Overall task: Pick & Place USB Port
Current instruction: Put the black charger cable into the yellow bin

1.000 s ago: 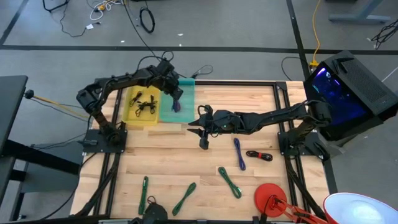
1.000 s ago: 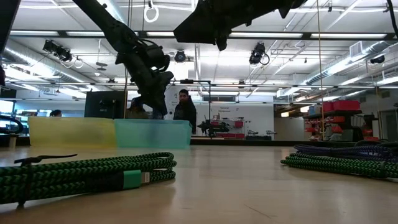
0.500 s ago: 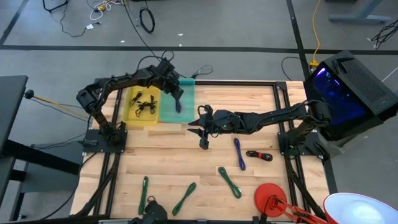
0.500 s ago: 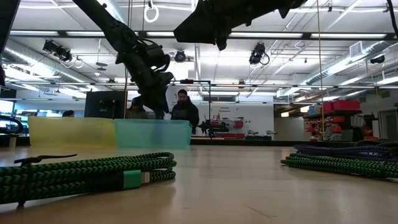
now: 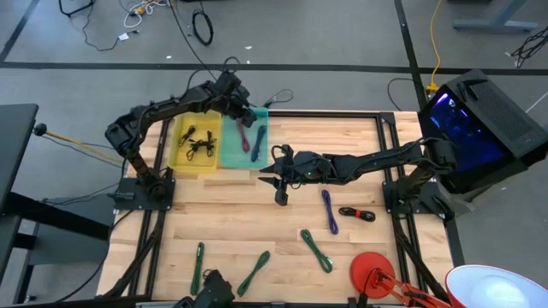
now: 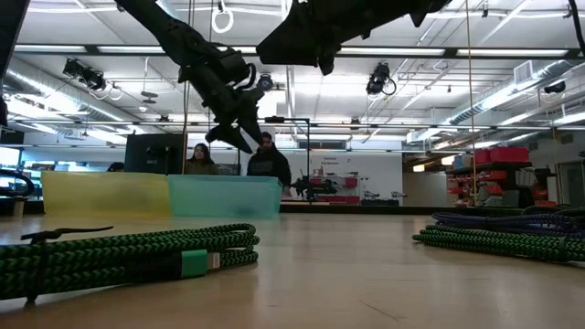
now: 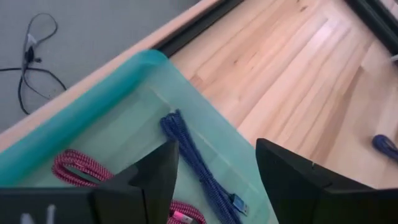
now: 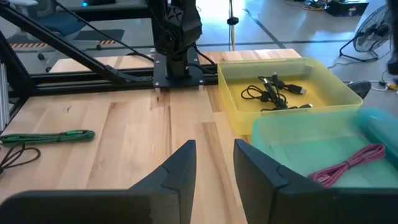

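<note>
A blue braided USB cable lies in the teal bin beside a red braided cable; both also show in the high view, the blue cable to the right of the red one. My left gripper is open and empty, raised over the bin's far edge; the low view shows my left gripper above the bin's rim, and in the left wrist view it stands over the blue cable. My right gripper is open and empty, held above the table's middle, just right of the bin.
A yellow bin with black cables stands left of the teal one. Loose cables lie on the table: blue, black and red, and green ones along the near side. A red object sits at the near right. People stand in the room behind.
My left gripper has let go of the blue cable in the teal bin, risen out of the bin and drawn back toward the table's far edge. The blue cable now lies on the bin's floor next to the red one.
</note>
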Robot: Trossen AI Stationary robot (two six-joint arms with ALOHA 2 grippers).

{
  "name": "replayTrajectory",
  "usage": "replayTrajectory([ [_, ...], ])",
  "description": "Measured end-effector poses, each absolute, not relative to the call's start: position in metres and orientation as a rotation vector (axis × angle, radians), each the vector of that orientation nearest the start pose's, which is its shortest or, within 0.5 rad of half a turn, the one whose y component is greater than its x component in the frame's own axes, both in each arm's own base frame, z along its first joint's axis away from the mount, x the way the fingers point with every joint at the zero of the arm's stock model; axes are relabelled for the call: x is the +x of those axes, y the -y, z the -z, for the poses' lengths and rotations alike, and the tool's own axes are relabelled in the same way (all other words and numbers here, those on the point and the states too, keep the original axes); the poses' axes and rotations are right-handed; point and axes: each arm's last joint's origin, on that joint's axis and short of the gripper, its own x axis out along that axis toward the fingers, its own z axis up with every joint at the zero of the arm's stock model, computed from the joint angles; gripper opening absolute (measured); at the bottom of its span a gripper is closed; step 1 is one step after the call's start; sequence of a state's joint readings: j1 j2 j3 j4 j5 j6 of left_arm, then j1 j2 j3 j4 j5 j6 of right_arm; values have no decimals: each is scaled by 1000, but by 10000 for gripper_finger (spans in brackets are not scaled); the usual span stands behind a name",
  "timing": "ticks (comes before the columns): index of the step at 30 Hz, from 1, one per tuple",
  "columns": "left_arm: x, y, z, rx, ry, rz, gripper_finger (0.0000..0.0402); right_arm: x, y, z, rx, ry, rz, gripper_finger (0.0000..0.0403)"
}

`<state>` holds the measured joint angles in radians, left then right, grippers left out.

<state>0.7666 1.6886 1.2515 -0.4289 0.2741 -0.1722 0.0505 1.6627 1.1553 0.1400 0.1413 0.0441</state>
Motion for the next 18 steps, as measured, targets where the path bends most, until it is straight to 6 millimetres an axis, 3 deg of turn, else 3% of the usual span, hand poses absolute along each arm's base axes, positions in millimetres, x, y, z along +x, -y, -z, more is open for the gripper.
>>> replayTrajectory([
  [4, 269, -242, -254, -593, -727, -506, 217, 377, -15, -264, 6, -380, 104, 107],
  [8, 275, -227, -263, -538, -733, -399, 217, 371, -11, -254, 26, -484, 230, 107],
  [14, 290, -178, -284, -376, -750, -196, 216, 353, -8, -231, 98, -751, 381, 107],
  [18, 293, -136, -291, -290, -743, -75, 216, 327, -12, -225, 182, -962, 485, 107],
])
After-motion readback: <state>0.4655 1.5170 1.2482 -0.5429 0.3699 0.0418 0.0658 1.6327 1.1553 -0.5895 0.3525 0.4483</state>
